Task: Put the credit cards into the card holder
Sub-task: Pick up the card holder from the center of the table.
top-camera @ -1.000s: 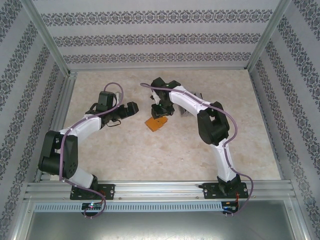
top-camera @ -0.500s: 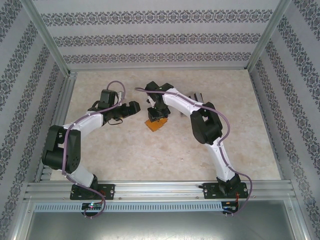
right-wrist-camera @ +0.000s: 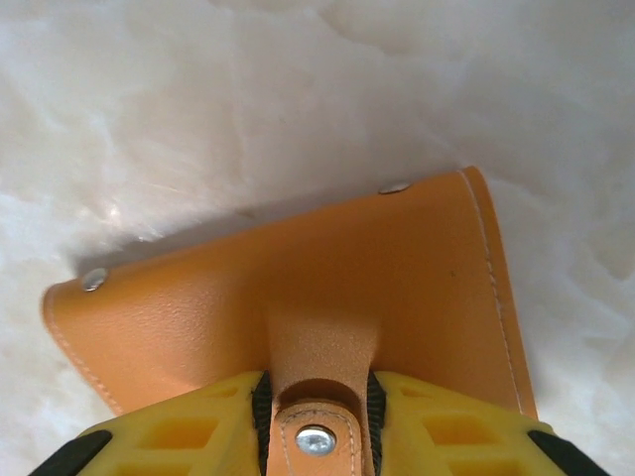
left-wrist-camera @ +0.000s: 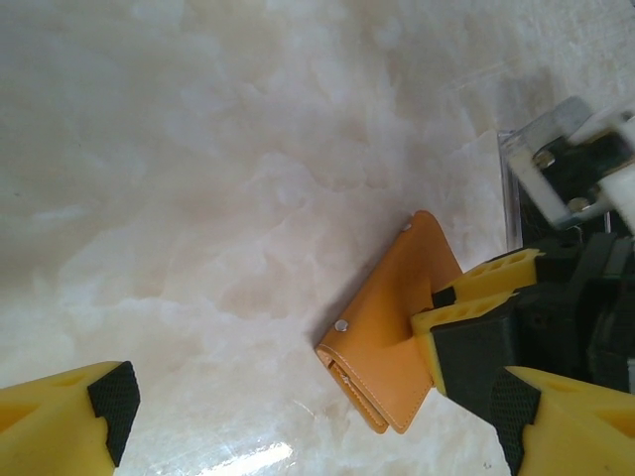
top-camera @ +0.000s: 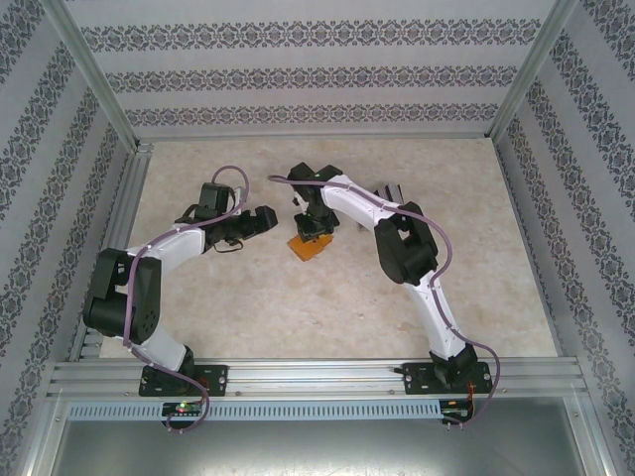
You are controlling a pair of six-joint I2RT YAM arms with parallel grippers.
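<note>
Card holder: a small orange leather-like folding wallet point(top-camera: 310, 246), closed, is seen on the pale marbled table point(top-camera: 248, 297), left of centre and toward the far side, under the right gripper.
Right gripper point(right-wrist-camera: 316, 421): the jaws are closed narrowly on the wallet's strap tab point(right-wrist-camera: 317, 362), with the metal snap between the yellow fingers point(right-wrist-camera: 189, 431).
Left gripper point(left-wrist-camera: 310, 412): the jaws are spread wide with nothing held; it is placed just left of the wallet, apart from it.
Wallet's lie: flat or tilted cannot be told.
</note>
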